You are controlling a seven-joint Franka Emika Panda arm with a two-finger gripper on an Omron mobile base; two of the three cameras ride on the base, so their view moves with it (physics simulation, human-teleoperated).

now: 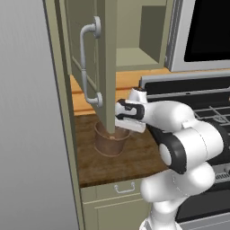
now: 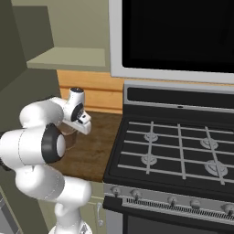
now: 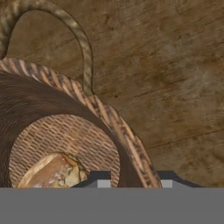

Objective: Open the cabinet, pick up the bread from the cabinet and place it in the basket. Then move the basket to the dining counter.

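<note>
The brown woven basket [image 1: 109, 144] stands on the short dark wood worktop [image 1: 134, 157], right under the edge of the open cabinet door [image 1: 107, 58]. A piece of bread [image 3: 49, 173] lies on the basket's floor. My gripper [image 3: 133, 178] hangs over the basket's right side, one finger inside and one outside the rim [image 3: 109, 118], still apart. The basket's thin loop handle [image 3: 74, 30] stands up from its rim. The cabinet's shelf [image 1: 134, 56] is bare. The dining counter is out of view.
The door's curved grey bar handle [image 1: 87, 63] faces left, close above my hand. A stove [image 2: 173, 146] with grates adjoins the worktop on the right, below a microwave [image 2: 173, 32]. A drawer [image 1: 123, 187] sits under the worktop. A grey wall [image 1: 31, 134] stands at the left.
</note>
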